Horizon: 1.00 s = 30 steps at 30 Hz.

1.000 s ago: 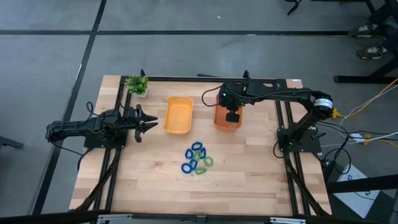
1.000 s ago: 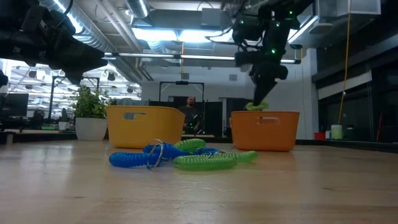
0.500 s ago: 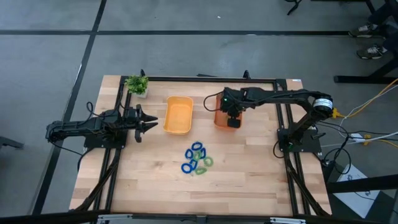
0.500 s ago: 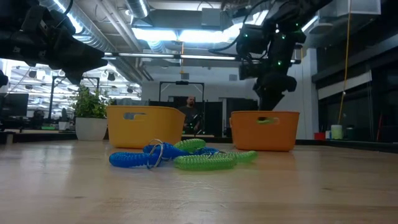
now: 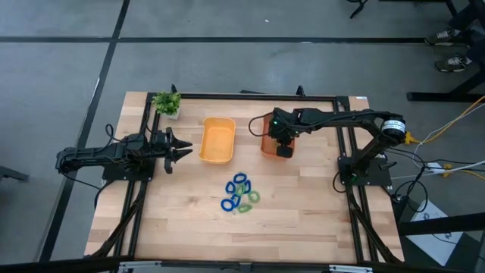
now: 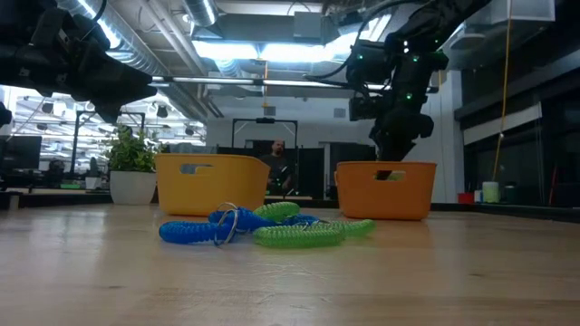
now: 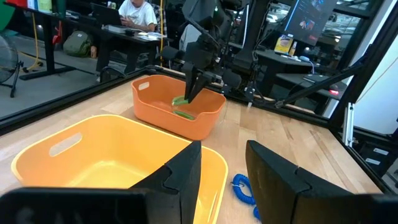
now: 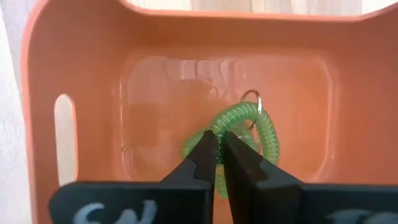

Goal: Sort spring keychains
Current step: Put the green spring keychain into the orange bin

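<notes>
Several blue and green spring keychains [image 5: 240, 193] lie tangled in a heap on the table, also seen in the low view [image 6: 263, 228]. One green keychain [image 8: 249, 124] is inside the orange bin [image 5: 266, 142], with my right gripper [image 8: 219, 140] shut on it and reaching down below the bin's rim [image 6: 391, 161]. The left wrist view shows that green keychain [image 7: 181, 107] under the right gripper's fingers. My left gripper [image 5: 186, 149] hovers open beside the yellow bin [image 5: 217, 139], holding nothing. My right gripper pinches the green keychain's coil [image 8: 219, 126] between its two fingers, coming from above and pointing down into the orange bin. The rest of the loop and its metal ring [image 8: 252, 96] spread out low inside the bin; whether they rest on the floor, I cannot tell.
A small potted plant [image 5: 167, 102] stands at the table's far left corner. The yellow bin and the orange bin [image 6: 385, 188] sit side by side in the far half. Bare wood lies around the heap toward the near edge. A person sits in the room beyond [image 7: 138, 9].
My right gripper has gone down from above the orange bin into it, still shut on the green keychain. The keychain, which hung just above the rim, is now below the rim inside the bin.
</notes>
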Motion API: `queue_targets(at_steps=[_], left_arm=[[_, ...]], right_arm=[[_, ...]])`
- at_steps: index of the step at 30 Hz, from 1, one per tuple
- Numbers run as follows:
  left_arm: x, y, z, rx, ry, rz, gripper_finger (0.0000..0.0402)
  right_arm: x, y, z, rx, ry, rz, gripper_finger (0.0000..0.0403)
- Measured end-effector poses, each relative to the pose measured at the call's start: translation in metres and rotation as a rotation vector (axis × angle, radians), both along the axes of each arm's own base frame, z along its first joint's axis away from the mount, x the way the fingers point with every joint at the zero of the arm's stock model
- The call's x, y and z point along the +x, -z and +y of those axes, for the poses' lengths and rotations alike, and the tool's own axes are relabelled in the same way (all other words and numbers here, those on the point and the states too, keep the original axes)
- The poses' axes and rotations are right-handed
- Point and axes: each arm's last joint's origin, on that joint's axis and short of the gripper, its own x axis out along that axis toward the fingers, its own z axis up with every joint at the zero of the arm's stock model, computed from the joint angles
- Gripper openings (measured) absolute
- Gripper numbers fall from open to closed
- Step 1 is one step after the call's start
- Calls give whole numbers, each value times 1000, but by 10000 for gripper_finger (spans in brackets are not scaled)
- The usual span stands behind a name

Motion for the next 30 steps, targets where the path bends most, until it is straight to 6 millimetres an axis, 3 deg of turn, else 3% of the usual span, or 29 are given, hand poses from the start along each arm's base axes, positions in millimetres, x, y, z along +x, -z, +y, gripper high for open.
queue_targets(at_steps=[15,21,30], left_arm=[[0,0,0,0,0,0,123],[0,0,0,0,0,0,123],[0,0,0,0,0,0,123]], right_arm=[[-1,0,0,-7,-12,10,57],[-2,0,-3,-102,41,52,72],[-5,1,-3,-114,35,85,123]])
